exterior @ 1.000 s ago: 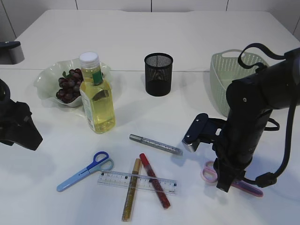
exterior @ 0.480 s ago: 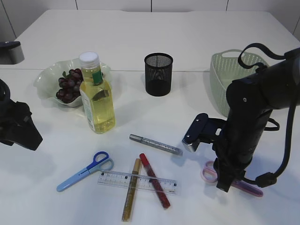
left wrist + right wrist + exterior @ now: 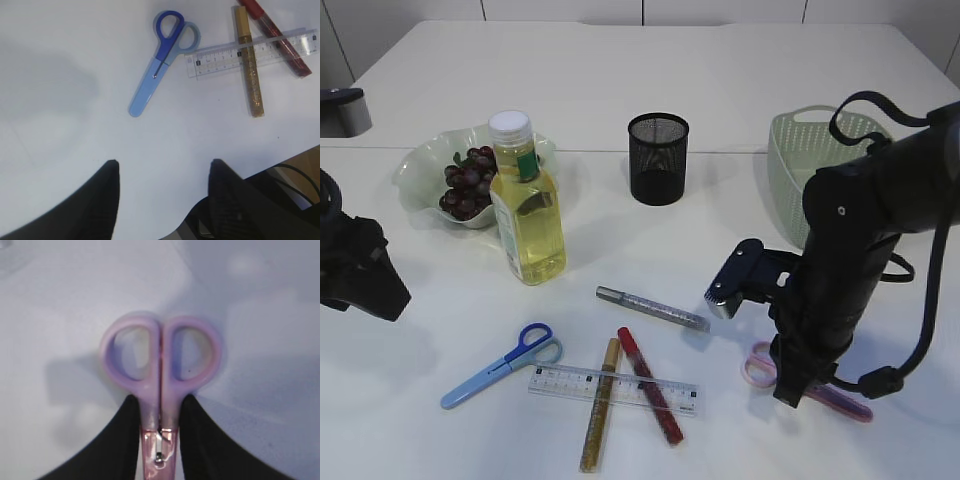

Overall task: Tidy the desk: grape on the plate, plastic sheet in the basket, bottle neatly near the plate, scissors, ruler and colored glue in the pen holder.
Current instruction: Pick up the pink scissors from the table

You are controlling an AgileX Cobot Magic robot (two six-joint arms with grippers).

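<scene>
— While you have the right gripper (image 3: 160,412) down near the counter's (image 3: 620,70) front right corner, where are the pink scissors (image 3: 161,360) sitting against it?

— Your right wrist view shows them directly between the two black fingers (image 3: 122,440). Each finger touches one side of the shank just below the handle loops, and the loops stick out beyond the fingertips. So you are clamped on the pink scissors there, low on the counter.

— And from the outside?

— From the exterior view you see the loops (image 3: 758,366) poking out to the left of the right arm and the pink blade end trailing out to the right, both close to the surface. You cannot tell whether they have left it.

— What about your left gripper (image 3: 164,172)?

— It hangs released over bare counter by the left edge, its jaws spread with nothing between them. The blue scissors (image 3: 161,60) lie ahead of it, apart from the fingers, with the ruler (image 3: 252,52) just beside their handles.

— Where's everything else?

— The gold glue (image 3: 600,405) and red glue (image 3: 650,385) cross the ruler near the front edge; the silver glue (image 3: 652,308) lies just behind them. The pen holder (image 3: 658,158) stands mid-counter. The basket (image 3: 800,160) is toward the right edge. The bottle (image 3: 527,205) stands just beside the plate (image 3: 425,165) holding the grapes (image 3: 468,182), toward the left.
</scene>
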